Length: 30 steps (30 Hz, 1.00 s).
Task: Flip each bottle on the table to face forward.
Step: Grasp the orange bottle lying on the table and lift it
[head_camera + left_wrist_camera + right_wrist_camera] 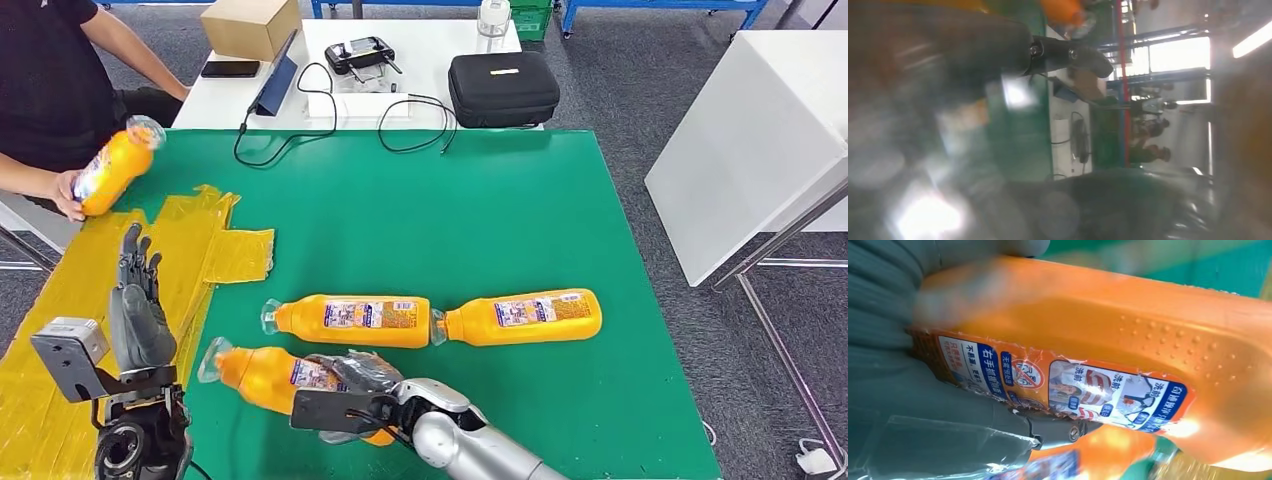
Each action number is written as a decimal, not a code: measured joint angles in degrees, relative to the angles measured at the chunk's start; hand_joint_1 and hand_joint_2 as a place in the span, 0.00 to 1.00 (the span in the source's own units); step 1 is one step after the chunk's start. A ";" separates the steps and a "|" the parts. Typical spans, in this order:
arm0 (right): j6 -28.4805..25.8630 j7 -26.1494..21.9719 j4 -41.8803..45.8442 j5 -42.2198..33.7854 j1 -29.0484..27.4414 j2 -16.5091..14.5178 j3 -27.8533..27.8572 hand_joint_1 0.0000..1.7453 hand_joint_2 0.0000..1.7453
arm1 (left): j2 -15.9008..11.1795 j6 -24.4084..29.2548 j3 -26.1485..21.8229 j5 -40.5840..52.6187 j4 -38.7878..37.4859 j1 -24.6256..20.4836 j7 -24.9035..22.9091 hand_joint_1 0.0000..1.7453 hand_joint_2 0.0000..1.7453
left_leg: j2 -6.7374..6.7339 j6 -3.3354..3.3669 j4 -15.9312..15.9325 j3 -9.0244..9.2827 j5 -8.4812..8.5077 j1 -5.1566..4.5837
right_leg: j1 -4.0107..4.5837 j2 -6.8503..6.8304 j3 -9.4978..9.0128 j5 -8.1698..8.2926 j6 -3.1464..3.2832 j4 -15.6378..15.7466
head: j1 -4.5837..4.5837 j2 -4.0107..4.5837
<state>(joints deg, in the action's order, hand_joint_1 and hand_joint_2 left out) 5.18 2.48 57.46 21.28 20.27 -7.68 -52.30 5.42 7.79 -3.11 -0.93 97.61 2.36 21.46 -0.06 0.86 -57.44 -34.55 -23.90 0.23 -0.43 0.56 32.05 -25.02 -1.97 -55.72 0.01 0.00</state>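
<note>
The right hand (352, 385) wraps its fingers around the nearest orange plastic bottle with a clear cap (270, 374), which is being lifted at the near edge of the green table mat (520, 220), cap pointing to the robot's left. In the right wrist view the same bottle (1128, 340) sits against the grey palm, its blue-and-orange label turned toward the camera.

Two more orange plastic bottles lie on their sides just beyond it: the middle bottle (350, 320) and the right-hand bottle (520, 317), the latter's cap almost touching the former's base.

The left hand (140, 300) is raised over the yellow tape patch (215, 250), holding nothing, fingers extended and slightly apart.

A person's hand (68, 192) holds a fourth orange bottle (115, 165) at the far left corner.

Risks, as judged:
- The bottle wall is smooth and rounded; a roll in the hand may let it slip and land label-down.
- The held bottle is close to the middle bottle; a wide turn could knock it and disturb its facing.
- The held bottle is near the table edge and could roll off if released early.
</note>
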 joint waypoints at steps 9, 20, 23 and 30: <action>-9.49 -5.54 14.62 -3.60 -8.48 4.31 6.78 1.00 1.00 | 0.84 -2.97 -0.16 -6.32 0.97 3.20 -1.65 0.00 0.25 | 0.03 0.00 0.00 -0.25 -0.03 -0.01 | 0.00 -0.01 0.25 -0.02 0.03 0.01 | -0.01 0.00; -19.39 -8.67 27.88 -0.54 -14.71 6.90 12.99 1.00 1.00 | 1.89 -12.84 3.55 -19.57 3.93 8.33 -8.15 0.00 1.00 | 0.04 0.00 0.01 -0.32 -0.03 -0.01 | -0.01 -0.02 0.30 -0.02 0.03 0.02 | -0.01 0.00; -21.16 -8.70 28.94 0.43 -14.91 6.91 14.04 1.00 1.00 | 1.89 -14.78 5.61 -23.18 4.51 9.58 -9.38 0.00 1.00 | 0.05 0.00 0.01 -0.33 -0.03 -0.02 | -0.01 -0.02 0.29 -0.02 0.03 0.02 | -0.02 0.00; -22.15 -6.97 28.37 1.22 -12.79 6.09 15.87 1.00 1.00 | 1.73 -19.51 9.61 -28.08 4.92 10.49 -11.05 0.00 1.00 | 0.05 0.00 0.02 -0.33 -0.03 -0.01 | 0.00 -0.02 0.28 -0.02 0.03 0.01 | -0.02 0.00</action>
<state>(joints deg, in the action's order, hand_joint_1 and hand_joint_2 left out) -16.97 -4.49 85.83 22.50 7.49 -1.59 -36.44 7.15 -11.72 6.49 -29.01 102.53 12.86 10.42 -0.01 0.86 -57.42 -34.88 -23.92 0.22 -0.43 0.54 32.33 -25.04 -1.94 -55.70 -0.01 0.00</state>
